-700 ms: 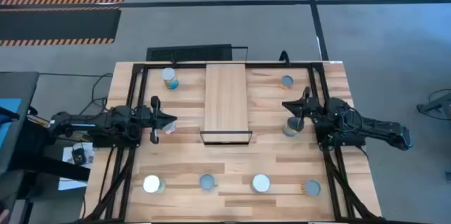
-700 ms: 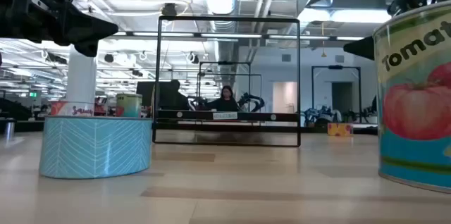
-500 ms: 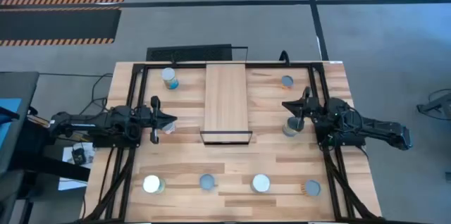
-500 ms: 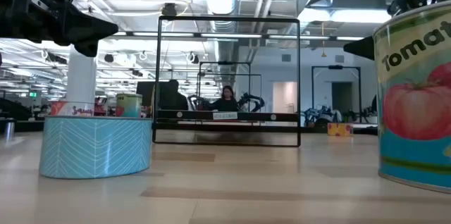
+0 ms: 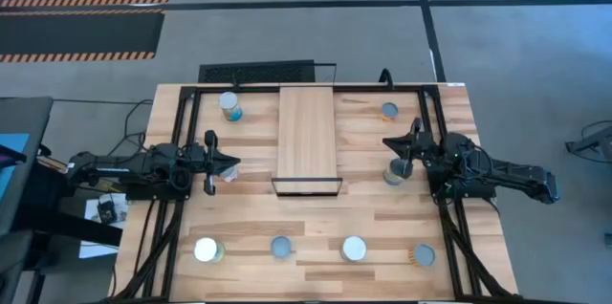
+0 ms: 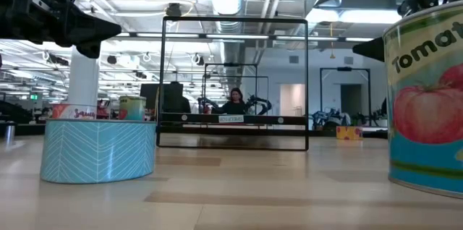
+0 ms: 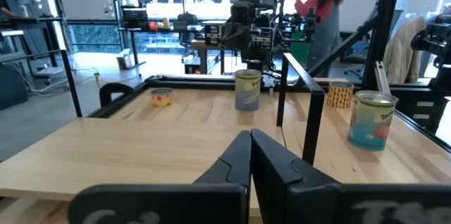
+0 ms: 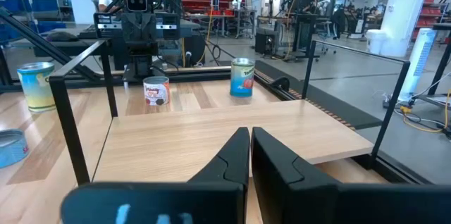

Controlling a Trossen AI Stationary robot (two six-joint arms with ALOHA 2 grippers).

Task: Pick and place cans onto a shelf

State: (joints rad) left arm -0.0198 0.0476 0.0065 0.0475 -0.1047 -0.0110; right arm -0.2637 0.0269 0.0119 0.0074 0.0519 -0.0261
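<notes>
The shelf [image 5: 306,137] is a light-wood board in a thin black frame, lying mid-table. Several cans stand upright on the table: two at the far side [image 5: 229,105] [image 5: 389,110], several along the near edge, such as the white-topped can [image 5: 206,249], and one beside each gripper. My left gripper [image 5: 235,162] [image 7: 250,155] is shut and empty, left of the shelf, just above and beside a red-and-white can [image 5: 228,176] [image 8: 156,90]. My right gripper [image 5: 386,141] [image 8: 250,152] is shut and empty, right of the shelf, beside a can [image 5: 394,174] [image 7: 246,89].
A black frame [image 5: 191,132] runs around the tabletop inside its edges. In the low view a low blue can [image 6: 98,150] and a tomato can [image 6: 427,107] stand close to the camera. People move in the room beyond the table.
</notes>
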